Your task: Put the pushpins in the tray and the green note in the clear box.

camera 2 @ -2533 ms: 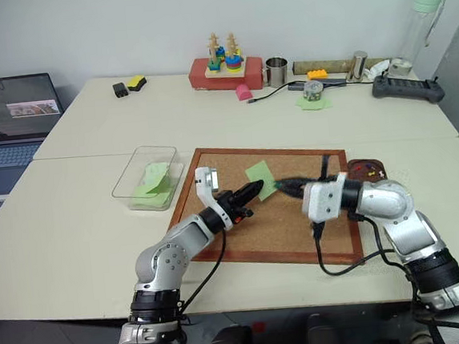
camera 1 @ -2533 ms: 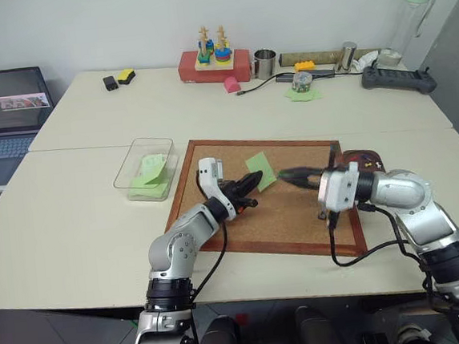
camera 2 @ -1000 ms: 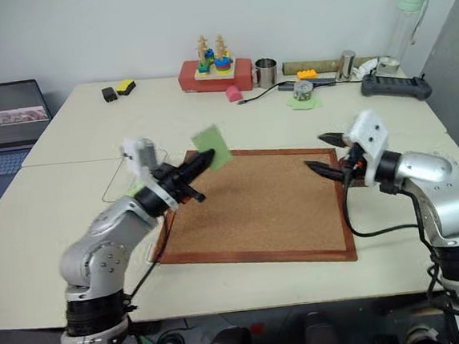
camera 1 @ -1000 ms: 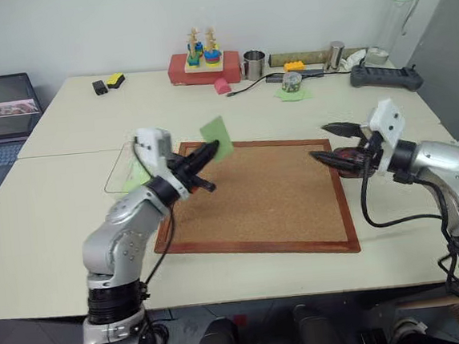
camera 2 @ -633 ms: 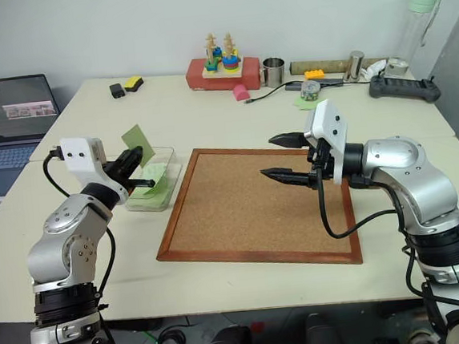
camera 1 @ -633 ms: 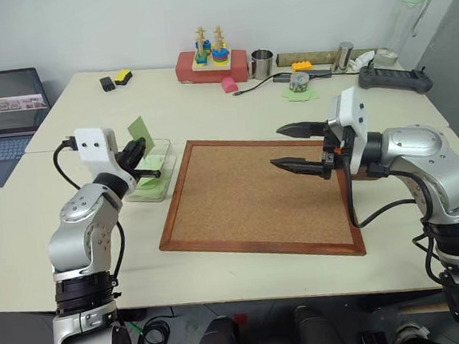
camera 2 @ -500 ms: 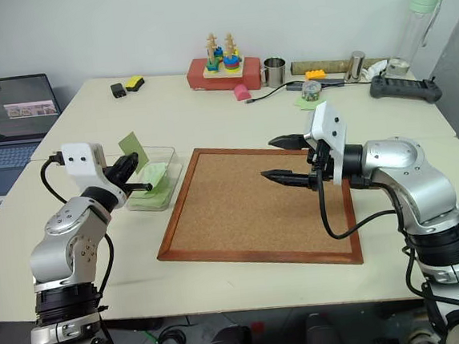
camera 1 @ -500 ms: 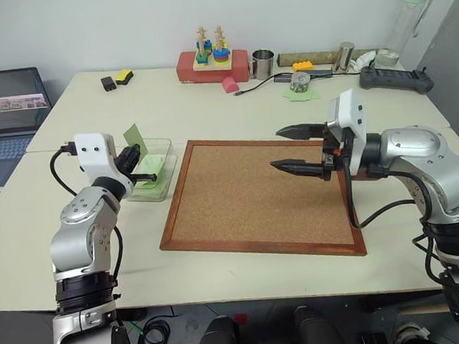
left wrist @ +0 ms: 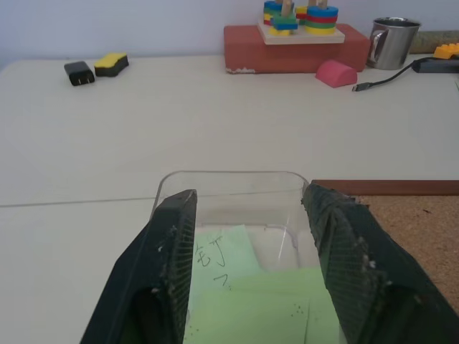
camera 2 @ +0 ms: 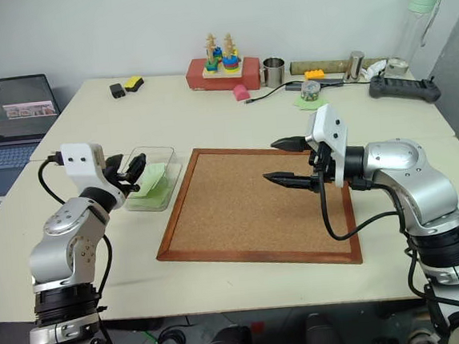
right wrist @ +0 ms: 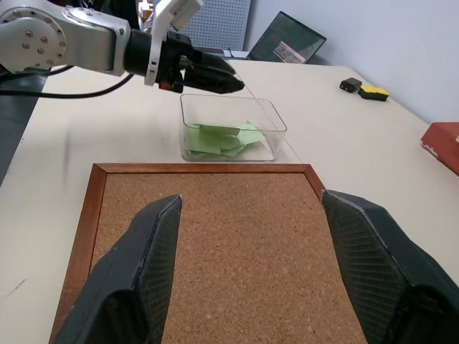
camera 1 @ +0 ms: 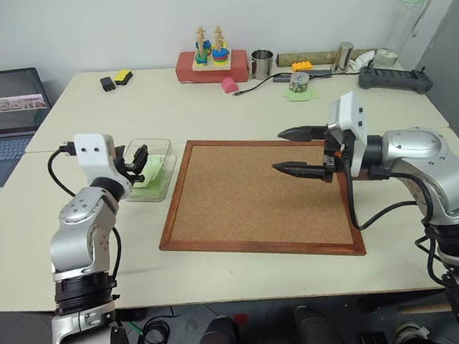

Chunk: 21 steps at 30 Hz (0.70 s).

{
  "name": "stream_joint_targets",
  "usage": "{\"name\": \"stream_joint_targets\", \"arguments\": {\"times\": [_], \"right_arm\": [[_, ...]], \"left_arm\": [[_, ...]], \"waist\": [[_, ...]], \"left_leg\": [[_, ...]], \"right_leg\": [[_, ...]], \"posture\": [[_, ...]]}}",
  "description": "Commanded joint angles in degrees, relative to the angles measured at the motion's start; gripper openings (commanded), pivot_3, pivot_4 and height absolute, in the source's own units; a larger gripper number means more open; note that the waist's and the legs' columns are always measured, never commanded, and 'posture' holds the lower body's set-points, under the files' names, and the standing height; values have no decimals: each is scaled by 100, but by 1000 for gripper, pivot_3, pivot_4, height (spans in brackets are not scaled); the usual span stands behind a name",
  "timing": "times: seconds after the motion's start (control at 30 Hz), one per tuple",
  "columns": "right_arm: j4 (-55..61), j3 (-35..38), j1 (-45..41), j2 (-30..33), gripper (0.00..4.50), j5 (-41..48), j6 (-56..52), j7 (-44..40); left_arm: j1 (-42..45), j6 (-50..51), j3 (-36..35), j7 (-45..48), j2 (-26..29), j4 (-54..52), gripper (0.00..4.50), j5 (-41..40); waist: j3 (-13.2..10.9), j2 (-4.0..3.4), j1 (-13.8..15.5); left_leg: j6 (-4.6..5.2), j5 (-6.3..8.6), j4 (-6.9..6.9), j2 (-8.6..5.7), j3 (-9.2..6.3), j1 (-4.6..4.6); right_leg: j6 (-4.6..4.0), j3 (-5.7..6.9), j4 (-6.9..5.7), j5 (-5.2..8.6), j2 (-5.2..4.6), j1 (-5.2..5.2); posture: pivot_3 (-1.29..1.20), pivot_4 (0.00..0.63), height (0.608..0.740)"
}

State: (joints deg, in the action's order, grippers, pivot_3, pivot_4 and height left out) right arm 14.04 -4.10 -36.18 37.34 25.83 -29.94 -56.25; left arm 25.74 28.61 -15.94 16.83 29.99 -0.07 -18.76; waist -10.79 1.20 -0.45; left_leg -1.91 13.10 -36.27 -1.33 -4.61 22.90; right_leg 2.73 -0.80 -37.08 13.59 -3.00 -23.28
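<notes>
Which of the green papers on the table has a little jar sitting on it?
The far green paper by the cable, under the round jar; the others lie in the clear box.

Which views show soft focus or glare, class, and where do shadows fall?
Left wrist view: the fingers up close look fairly crisp, and so does the clear box behind them. Right wrist view: the box wall glints faintly. Left eye view: even light, with a faint shadow under the right gripper on the corkboard.

Corkboard point(camera 1: 255, 194) mid-table; laptop point(camera 1: 3, 111) far left; metal cup point(camera 1: 264, 63), possibly empty.
</notes>
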Motion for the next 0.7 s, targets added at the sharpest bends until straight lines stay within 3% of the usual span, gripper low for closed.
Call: {"name": "stream_joint_targets", "arguments": {"times": [0.03, 0.13, 0.2, 0.33, 0.47, 0.7], "right_arm": [[55, 333, 166, 330, 3218, -38, 151, -106], [-32, 486, 462, 834, 3218, -103, 221, -367], [-154, 643, 788, 1421, 3218, -188, 254, -731], [-372, 964, 1420, 2347, 3218, -274, 346, -1250], [-715, 1395, 1974, 2911, 3218, -392, 462, -1490], [-1141, 1621, 2099, 3081, 3218, -520, 749, -1527]], "left_arm": [[-230, 309, -76, 885, 810, -867, 3179, -248], [-818, 487, -132, 1941, 1671, -1284, 3179, -475], [-1676, 263, -433, 2883, 2386, -1509, 3179, -454], [-2696, -178, -1100, 3816, 3143, -1140, 3179, -320], [-3223, -519, -1652, 4235, 3392, -621, 3179, -117], [-3442, -862, -1939, 4471, 3326, -282, 3179, -60]], "waist": [[0, 0, -7], [0, -1, -11], [-1, -1, -49], [-2, -7, -70], [-2, -7, -65], [-2, -7, -110]], "left_leg": [[0, 0, 1, 1, 1, 0], [1, 0, 7, 1, 5, -3], [1, 1, 10, 3, 7, -1], [5, 4, 21, 8, 20, -4], [6, 3, 18, 23, 16, -10], [6, 3, 17, 26, 33, -18]], "right_leg": [[0, -1, 1, 0, 0, 0], [0, -5, 1, 0, -4, -1], [-1, -4, 6, 1, -2, -2], [-18, -5, 6, 22, -9, -9], [-36, 10, -1, 57, -4, -5], [-28, -3, 0, 55, -6, 0]], "posture": [[0, 150, 740], [0, 150, 740], [0, 150, 740], [0, 150, 740], [0, 150, 740], [0, 150, 740]]}}
